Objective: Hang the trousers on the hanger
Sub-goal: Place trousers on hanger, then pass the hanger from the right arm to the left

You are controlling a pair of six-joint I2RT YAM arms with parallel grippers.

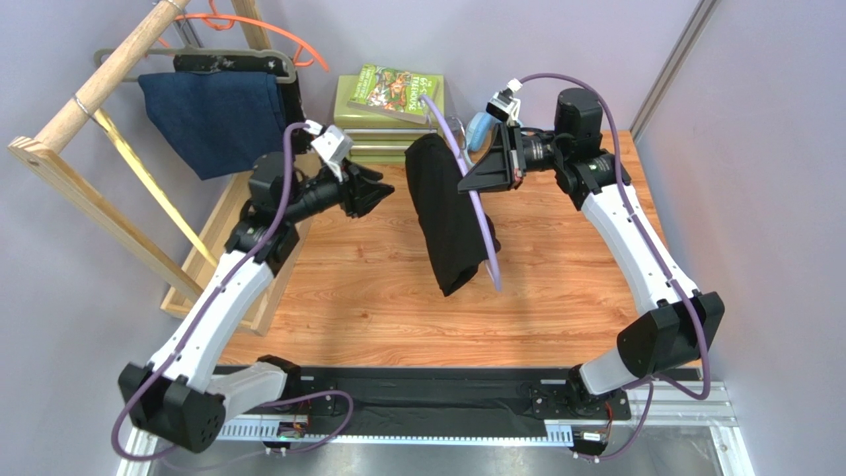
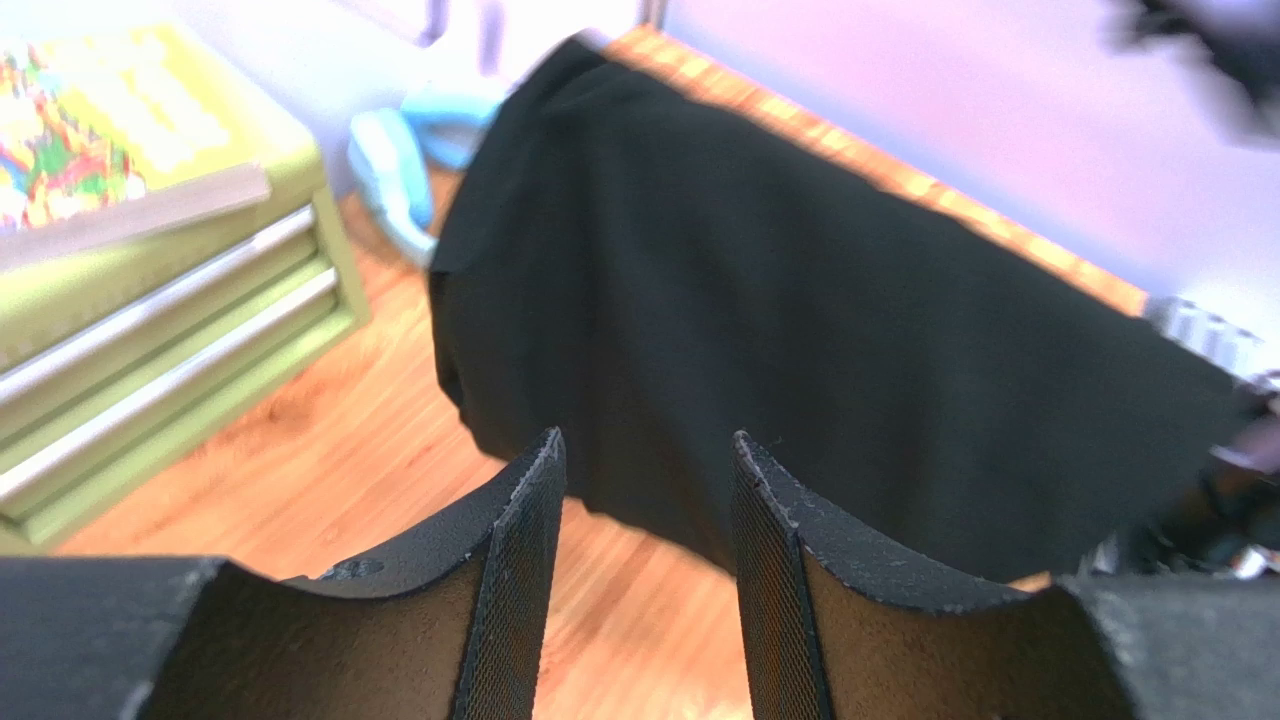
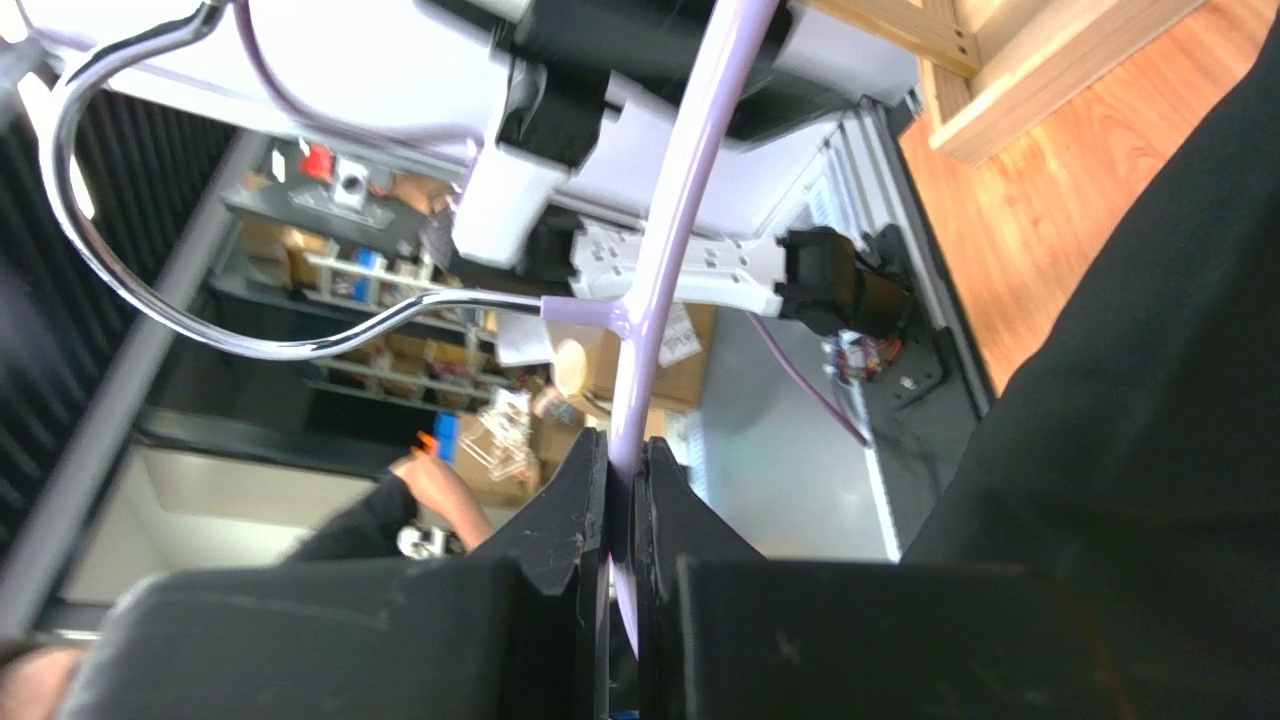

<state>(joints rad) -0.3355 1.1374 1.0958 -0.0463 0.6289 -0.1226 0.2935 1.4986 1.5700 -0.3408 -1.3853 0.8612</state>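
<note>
The trousers [image 1: 449,213] are seen as a long, plain black fold of cloth, matt and without pattern, draped over the hanger [image 1: 481,213] and hanging clear above the wooden table [image 1: 367,288], near its middle. In the top view the cloth is broad at the far end and narrows to a blunt tip at the near end. In the left wrist view the trousers [image 2: 842,330] fill about a third of the picture as a smooth dark sheet with a soft rounded edge on the left.

The hanger is a thin pale purple rod, laid along the right side of the cloth. In the right wrist view its arm [image 3: 684,225] is joined to a shiny metal hook [image 3: 135,285], and the right gripper [image 3: 624,458] is clamped on the arm just below that joint, the fingers pressed against the plastic.

The left gripper [image 2: 646,450] is held just beside the trousers, on their left, with its jaws a moderate way apart and nothing between them.

Behind, a picture book [image 1: 397,87] lies on a stack of green cases [image 1: 382,139]. To the far left, a navy garment [image 1: 213,119] and an orange hanger [image 1: 268,35] are hung on a wooden rack [image 1: 89,109].
</note>
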